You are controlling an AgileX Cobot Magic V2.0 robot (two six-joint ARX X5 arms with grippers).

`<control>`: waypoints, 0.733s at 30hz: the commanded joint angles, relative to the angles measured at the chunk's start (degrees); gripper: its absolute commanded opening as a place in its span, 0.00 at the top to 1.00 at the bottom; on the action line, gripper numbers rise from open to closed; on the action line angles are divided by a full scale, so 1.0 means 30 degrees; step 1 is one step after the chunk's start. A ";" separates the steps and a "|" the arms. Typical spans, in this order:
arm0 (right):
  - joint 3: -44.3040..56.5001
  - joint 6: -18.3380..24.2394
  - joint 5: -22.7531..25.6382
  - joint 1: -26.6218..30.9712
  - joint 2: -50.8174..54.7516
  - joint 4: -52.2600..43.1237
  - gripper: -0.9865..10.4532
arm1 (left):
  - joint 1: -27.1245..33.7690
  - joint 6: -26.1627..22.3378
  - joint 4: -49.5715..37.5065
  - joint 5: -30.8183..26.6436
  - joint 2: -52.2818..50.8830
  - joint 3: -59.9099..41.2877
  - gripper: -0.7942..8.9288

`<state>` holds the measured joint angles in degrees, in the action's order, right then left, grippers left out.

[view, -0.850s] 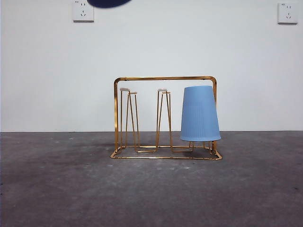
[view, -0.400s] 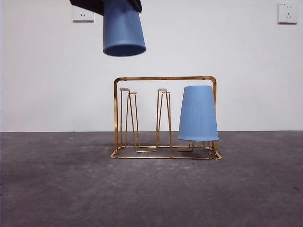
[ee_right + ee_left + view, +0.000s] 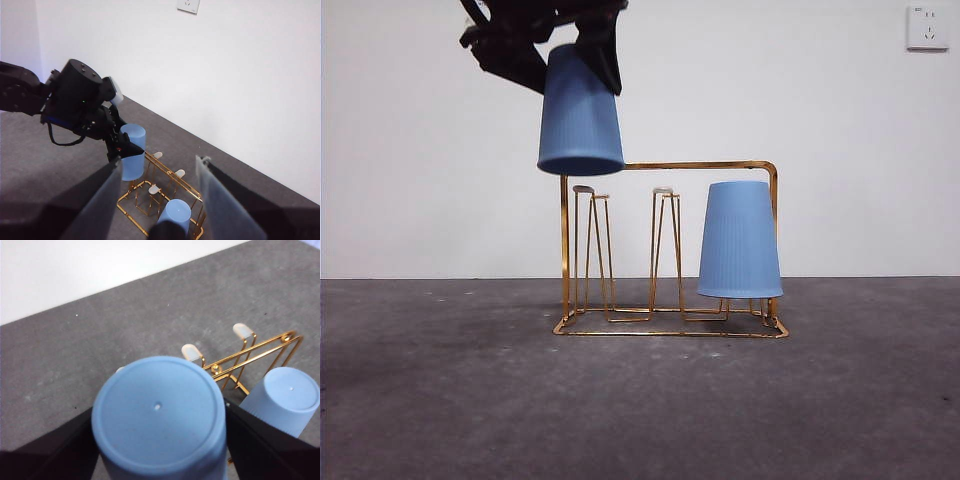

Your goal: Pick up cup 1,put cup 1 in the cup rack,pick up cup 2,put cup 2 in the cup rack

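Down comes the inverted blue ribbed plastic cup [image 3: 580, 110], lower than half a second ago, its rim now level with the top bar of the gold wire cup rack [image 3: 720, 165].

I have the left gripper [image 3: 565, 45] clamped on it, above the rack's nine-o'clock prongs [image 3: 584, 189]. The rim could snag the frame corner if I drift outward. Another blue cup [image 3: 740, 240] fills the three-o'clock prong; the middle prongs are free. The right gripper [image 3: 157, 197] waits overhead, jaws apart.

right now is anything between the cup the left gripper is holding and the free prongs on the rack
Nothing visible. The held cup, mouth down in the left gripper, hangs above the free prongs at one end of the cup rack. Only open air shows below its rim. The other cup sits at the far end.
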<state>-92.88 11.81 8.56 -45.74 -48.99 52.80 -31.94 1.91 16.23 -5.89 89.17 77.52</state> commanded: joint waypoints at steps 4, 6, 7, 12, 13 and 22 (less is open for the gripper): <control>0.0087 -0.0066 0.0015 0.0015 0.0044 -0.0066 0.69 | 0.0211 -0.0211 -0.0211 -0.0029 0.0984 -0.0066 0.93; 0.0080 -0.0058 0.0022 0.0015 0.0044 -0.0051 0.69 | 0.0211 -0.0153 -0.0240 -0.0029 0.1275 -0.0066 0.93; 0.0080 -0.0058 0.0022 0.0015 0.0044 -0.0044 0.69 | 0.0211 -0.0073 -0.0233 -0.0029 0.1457 -0.0066 0.93; 0.0080 -0.0058 0.0131 0.0015 0.0044 -0.0015 0.69 | 0.0211 0.0095 -0.0219 0.0044 0.2186 -0.0080 0.93; 0.0080 -0.0058 0.0248 0.0015 0.0044 -0.0015 0.69 | 0.0211 0.0182 -0.0175 0.0044 0.2273 -0.0102 0.93; 0.0087 -0.0058 0.0321 0.0015 0.0044 0.0007 0.69 | 0.0233 0.0364 -0.0678 0.0080 0.2827 -0.1144 0.93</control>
<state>-92.88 11.81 9.23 -45.74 -48.99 53.10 -31.44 2.59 14.83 -5.63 96.88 75.24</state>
